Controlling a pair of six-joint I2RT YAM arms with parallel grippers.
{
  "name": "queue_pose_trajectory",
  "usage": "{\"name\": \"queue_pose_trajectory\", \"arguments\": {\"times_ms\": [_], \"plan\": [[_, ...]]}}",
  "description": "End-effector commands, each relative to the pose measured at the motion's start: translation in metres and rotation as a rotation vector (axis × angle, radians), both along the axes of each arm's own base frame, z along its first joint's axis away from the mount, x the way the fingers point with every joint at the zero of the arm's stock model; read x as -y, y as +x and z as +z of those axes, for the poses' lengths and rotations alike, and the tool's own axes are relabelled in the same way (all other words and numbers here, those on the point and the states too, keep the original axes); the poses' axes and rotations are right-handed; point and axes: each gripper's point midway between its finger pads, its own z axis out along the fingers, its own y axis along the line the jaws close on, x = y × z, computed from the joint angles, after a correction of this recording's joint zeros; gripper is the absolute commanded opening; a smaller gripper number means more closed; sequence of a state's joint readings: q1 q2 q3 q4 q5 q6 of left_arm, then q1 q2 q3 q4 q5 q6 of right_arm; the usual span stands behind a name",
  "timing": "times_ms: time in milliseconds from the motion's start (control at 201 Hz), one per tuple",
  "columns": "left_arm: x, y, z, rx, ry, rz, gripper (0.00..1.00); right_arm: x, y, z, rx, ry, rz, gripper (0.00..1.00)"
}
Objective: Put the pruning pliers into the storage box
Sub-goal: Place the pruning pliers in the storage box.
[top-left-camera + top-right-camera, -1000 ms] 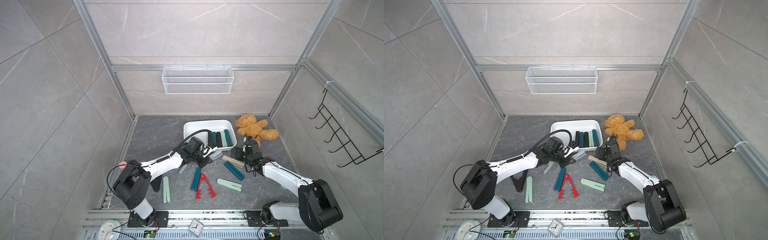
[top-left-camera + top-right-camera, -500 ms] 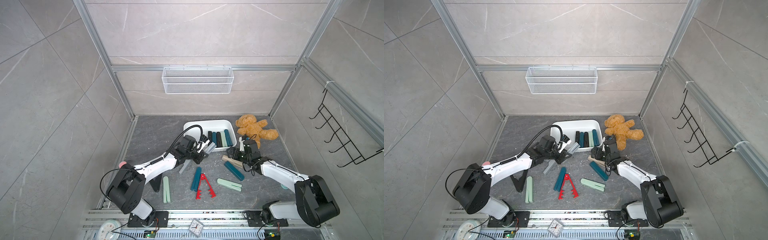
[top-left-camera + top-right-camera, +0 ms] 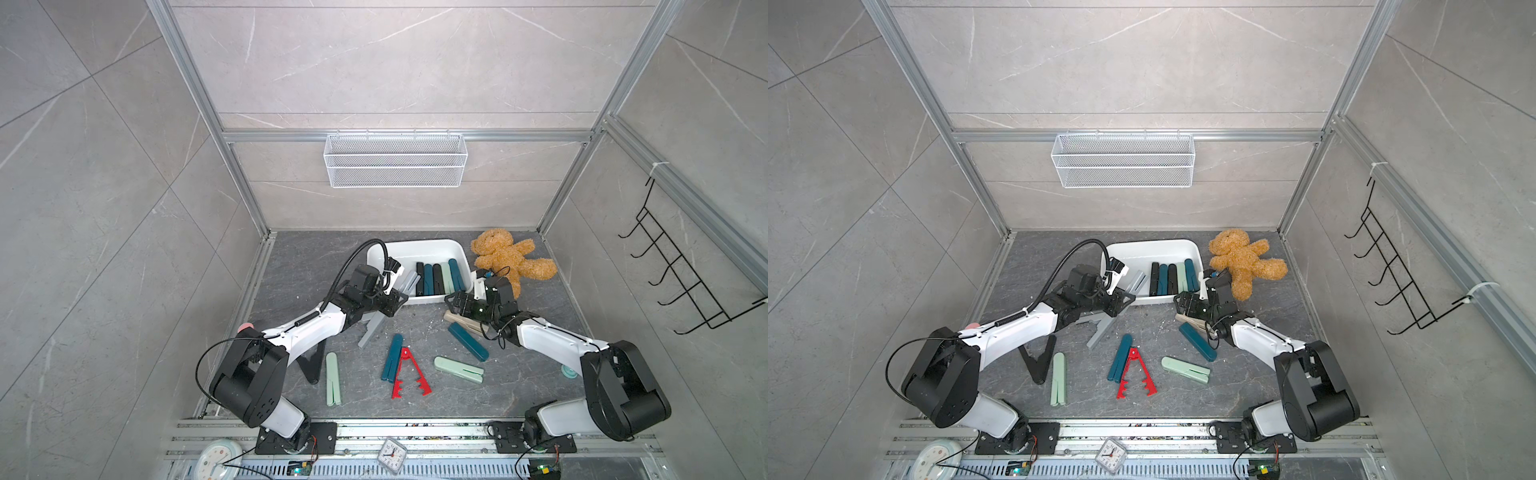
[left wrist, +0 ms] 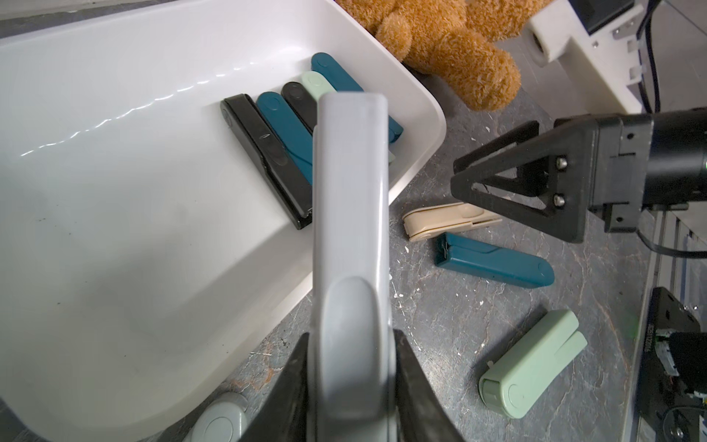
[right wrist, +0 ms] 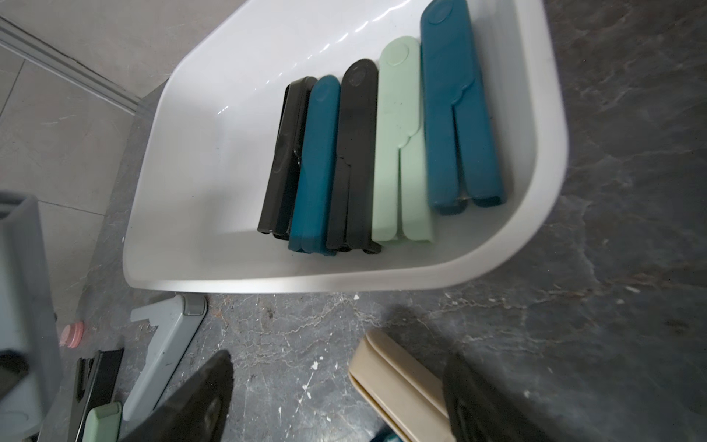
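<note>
Grey pruning pliers, already held above the worktop a second ago, now reach over the near rim of the storage box in both top views, pinched in the left hand.

Left wrist view: the jaws clamp the hinge end and the tip overhangs the box beside five stowed pliers. Release looks close.

Right wrist view: the right hand, wide open and empty, has shifted so the beige pliers lie between its jaws.

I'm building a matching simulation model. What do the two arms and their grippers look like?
Both arms have white shells and bulky black joints. A thick black hose arcs over the left arm; thin black wires loop beside the right arm. The left gripper and right gripper have black, triangular, cut-out fingers.
</note>
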State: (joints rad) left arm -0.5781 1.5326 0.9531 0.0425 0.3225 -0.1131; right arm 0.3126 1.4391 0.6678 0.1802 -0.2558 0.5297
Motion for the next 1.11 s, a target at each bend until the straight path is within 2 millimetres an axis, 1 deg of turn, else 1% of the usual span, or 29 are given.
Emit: {"name": "queue_pose_trajectory", "arguments": {"times_ms": [0, 244, 478, 627, 642, 817, 1105], "plan": [[0.000, 0.019, 0.028, 0.030, -0.091, 0.057, 0.10, -0.011, 0.010, 0.014, 0.039, 0.065, 0.024, 0.85], [0.005, 0.042, 0.023, -0.045, -0.116, 0.107, 0.11, -0.021, 0.014, 0.016, 0.041, 0.122, 0.050, 0.82], [0.002, 0.078, 0.011, -0.139, -0.130, 0.237, 0.11, -0.020, 0.013, 0.012, 0.035, 0.121, 0.046, 0.82], [0.013, 0.094, 0.000, -0.212, -0.140, 0.257, 0.13, -0.018, 0.013, 0.009, 0.022, 0.107, 0.036, 0.82], [0.015, 0.095, 0.001, -0.215, -0.143, 0.255, 0.13, -0.018, 0.013, 0.009, 0.022, 0.107, 0.035, 0.81], [0.024, 0.109, -0.021, -0.293, -0.110, 0.268, 0.13, -0.017, 0.012, 0.009, 0.023, 0.101, 0.031, 0.81], [0.026, 0.127, -0.059, -0.392, -0.057, 0.328, 0.13, -0.016, 0.011, 0.007, 0.015, 0.091, 0.028, 0.81]]}}
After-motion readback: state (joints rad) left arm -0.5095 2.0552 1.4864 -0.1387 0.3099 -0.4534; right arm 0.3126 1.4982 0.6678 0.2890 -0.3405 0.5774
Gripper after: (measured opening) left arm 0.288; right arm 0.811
